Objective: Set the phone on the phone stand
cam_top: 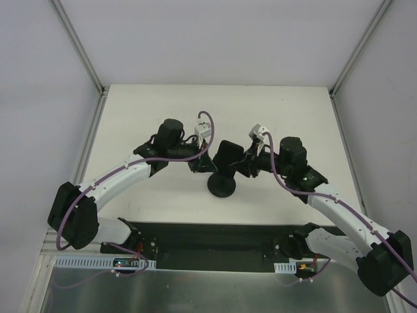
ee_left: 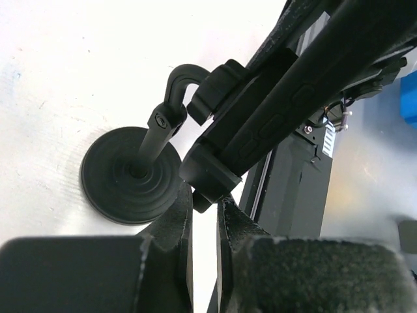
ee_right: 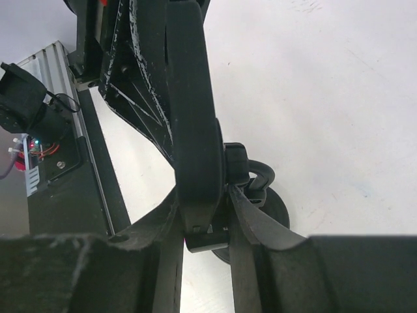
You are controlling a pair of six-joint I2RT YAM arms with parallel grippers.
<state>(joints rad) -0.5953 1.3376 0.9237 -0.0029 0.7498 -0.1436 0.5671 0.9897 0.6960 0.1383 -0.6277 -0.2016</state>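
The black phone stand (cam_top: 223, 186) rests on its round disc base in the middle of the white table. The phone (cam_top: 228, 155), a flat black slab, leans in its cradle. Both grippers meet at the cradle. My left gripper (cam_top: 203, 164) comes in from the left. In the left wrist view its fingertips (ee_left: 182, 202) are shut on the cradle's lower corner, below the phone (ee_left: 280, 104) and beside the base (ee_left: 130, 176). My right gripper (cam_top: 246, 164) comes in from the right. In the right wrist view it (ee_right: 202, 192) is shut on the phone (ee_right: 192, 117), seen edge-on, with the stand's curved neck (ee_right: 259, 171) just behind.
The black mounting plate (cam_top: 208, 238) with both arm bases runs along the table's near edge, above a metal shelf (cam_top: 208, 290). White enclosure walls and aluminium posts (cam_top: 78, 45) border the table on three sides. A lit circuit board (ee_right: 29, 150) sits by the right base.
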